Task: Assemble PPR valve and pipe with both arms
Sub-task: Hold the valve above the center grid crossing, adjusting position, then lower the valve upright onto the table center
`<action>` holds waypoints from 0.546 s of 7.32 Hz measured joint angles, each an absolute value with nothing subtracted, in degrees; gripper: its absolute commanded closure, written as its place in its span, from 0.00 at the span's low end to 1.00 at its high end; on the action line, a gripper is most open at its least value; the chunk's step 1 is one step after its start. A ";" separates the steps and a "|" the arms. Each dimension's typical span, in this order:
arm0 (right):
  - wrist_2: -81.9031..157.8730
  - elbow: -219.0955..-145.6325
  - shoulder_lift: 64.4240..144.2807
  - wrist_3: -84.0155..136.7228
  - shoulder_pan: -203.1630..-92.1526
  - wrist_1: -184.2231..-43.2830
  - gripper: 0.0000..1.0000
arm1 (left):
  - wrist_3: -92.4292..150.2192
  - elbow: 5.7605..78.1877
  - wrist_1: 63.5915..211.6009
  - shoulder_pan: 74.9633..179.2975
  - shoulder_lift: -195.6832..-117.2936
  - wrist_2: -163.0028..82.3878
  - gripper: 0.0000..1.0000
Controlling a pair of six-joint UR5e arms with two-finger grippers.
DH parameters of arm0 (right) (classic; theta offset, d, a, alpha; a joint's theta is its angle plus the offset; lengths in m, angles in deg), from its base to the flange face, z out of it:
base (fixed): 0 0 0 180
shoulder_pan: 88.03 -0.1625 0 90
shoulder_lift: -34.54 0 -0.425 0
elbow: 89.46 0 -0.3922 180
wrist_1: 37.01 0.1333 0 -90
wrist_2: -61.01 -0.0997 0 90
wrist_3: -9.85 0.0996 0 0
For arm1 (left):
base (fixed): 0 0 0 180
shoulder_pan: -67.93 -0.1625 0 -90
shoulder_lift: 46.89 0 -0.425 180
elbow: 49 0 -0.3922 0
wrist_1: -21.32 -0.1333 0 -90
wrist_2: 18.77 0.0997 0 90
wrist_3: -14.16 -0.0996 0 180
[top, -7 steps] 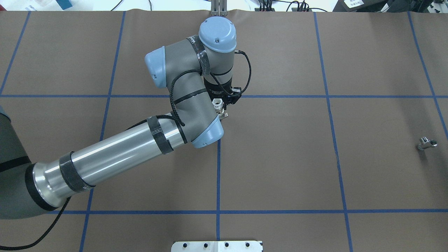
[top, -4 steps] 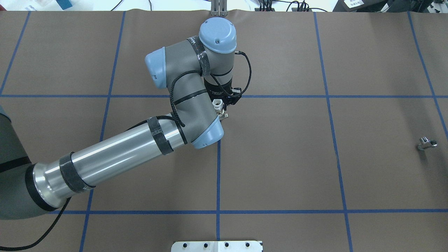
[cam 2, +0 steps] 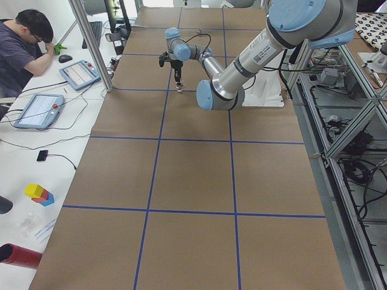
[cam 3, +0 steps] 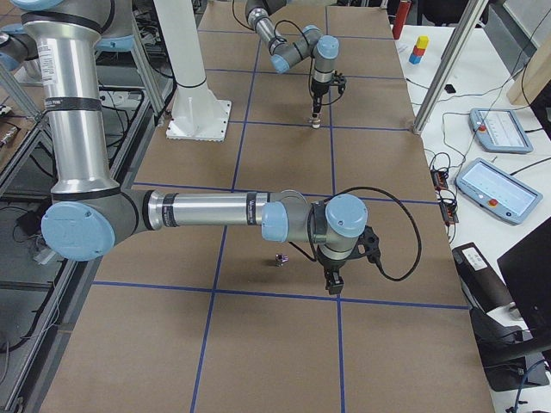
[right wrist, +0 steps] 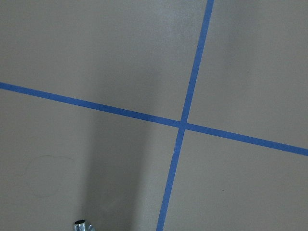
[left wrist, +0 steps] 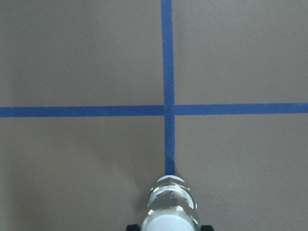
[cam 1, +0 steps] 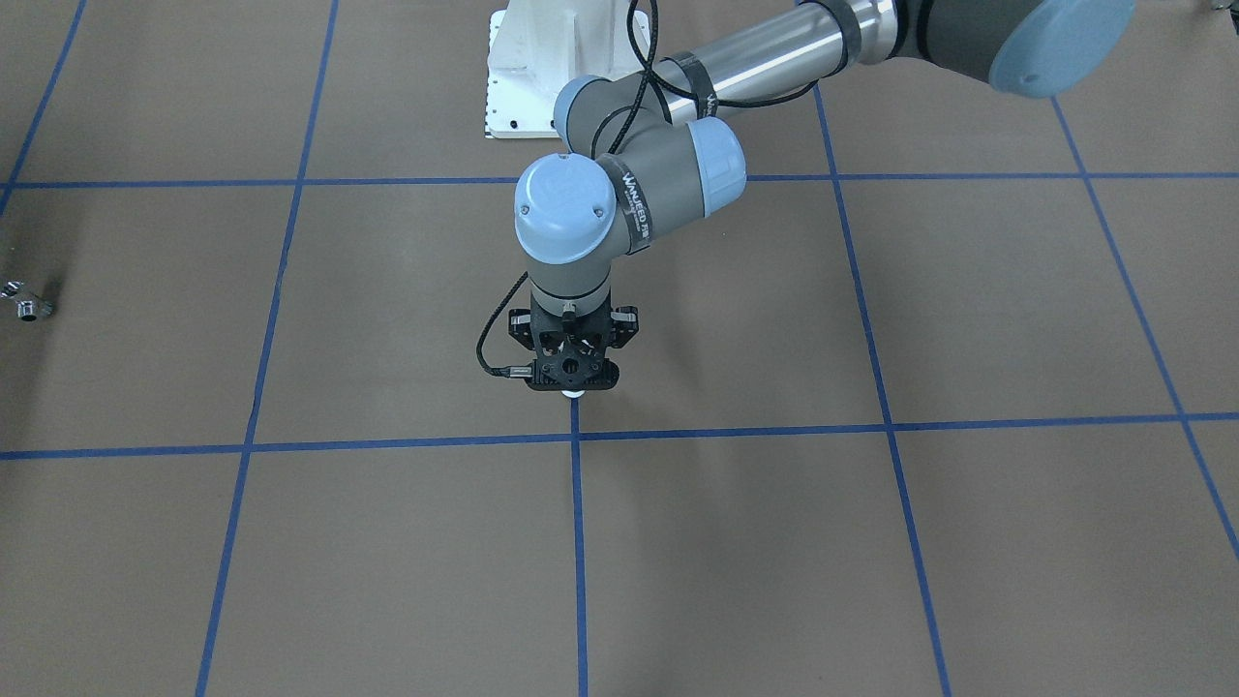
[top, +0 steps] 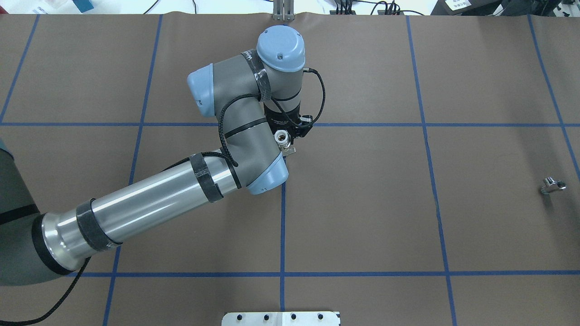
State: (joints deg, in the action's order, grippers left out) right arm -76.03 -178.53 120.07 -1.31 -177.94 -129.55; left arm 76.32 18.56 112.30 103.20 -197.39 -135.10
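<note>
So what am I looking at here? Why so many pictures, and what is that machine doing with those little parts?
This is a robot with two arms at a brown table marked with blue tape. Each picture comes from one camera: one overhead behind the robot, one facing it, one at each table end, and one on each wrist. The left tool holds a small white-and-metal valve, seen close up in its wrist view. A little chrome pipe fitting lies on the table near the right tool. Whether that tool is open or shut, I cannot tell.
</note>
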 measured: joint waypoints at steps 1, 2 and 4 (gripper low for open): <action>-76.07 -178.51 120.06 -1.31 -177.94 -129.55 0.01 | 76.46 18.63 113.49 103.12 -196.75 -134.81 0.00; -76.09 -178.51 120.07 -1.31 -177.94 -129.55 0.01 | 76.53 18.65 114.08 103.04 -196.40 -134.33 0.00; -76.10 -178.55 120.04 -1.31 -177.94 -129.56 0.01 | 76.56 18.70 114.37 102.88 -196.18 -133.88 0.00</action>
